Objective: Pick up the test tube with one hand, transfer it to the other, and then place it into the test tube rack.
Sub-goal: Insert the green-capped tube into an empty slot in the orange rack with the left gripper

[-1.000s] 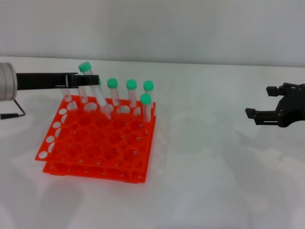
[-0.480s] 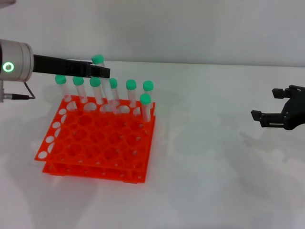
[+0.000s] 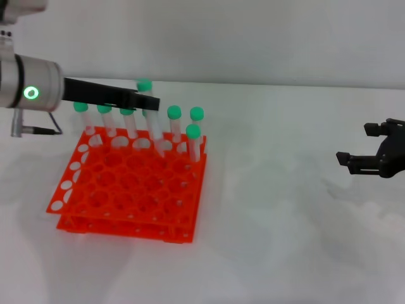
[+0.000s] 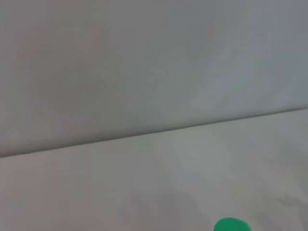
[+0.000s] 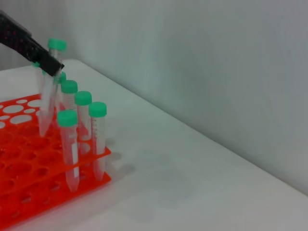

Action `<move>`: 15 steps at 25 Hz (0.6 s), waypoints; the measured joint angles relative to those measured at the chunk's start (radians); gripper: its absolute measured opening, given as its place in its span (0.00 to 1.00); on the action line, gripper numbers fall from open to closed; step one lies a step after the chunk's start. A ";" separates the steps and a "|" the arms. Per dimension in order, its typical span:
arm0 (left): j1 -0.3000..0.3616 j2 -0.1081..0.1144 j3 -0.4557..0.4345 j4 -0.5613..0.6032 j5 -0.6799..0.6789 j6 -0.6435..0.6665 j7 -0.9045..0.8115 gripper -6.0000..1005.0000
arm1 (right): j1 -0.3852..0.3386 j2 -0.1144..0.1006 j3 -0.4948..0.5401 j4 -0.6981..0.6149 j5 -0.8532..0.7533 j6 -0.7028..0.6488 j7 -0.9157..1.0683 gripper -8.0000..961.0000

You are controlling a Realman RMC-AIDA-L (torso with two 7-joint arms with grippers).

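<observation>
My left gripper is shut on the test tube just under its green cap. It holds the tube tilted over the back row of the orange-red test tube rack. The tube's tip is near the top tier; I cannot tell if it is in a hole. The right wrist view shows the same gripper, tube and rack. A green cap shows in the left wrist view. My right gripper is open and empty, far right of the rack.
Several more green-capped tubes stand upright in the rack's back rows, one a row nearer. The white table stretches between the rack and the right gripper. A pale wall stands behind.
My left gripper has moved right with the tube, along the rack's back row. The right gripper has drifted slightly right.
</observation>
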 joint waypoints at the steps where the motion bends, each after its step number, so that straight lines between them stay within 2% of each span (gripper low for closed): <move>1: 0.000 0.001 0.000 0.015 0.002 -0.011 0.005 0.21 | -0.001 0.000 0.000 0.000 0.000 0.000 -0.001 0.88; 15: 0.001 -0.003 0.000 0.088 -0.007 -0.051 0.083 0.21 | -0.006 -0.002 0.015 0.001 -0.008 0.000 0.006 0.88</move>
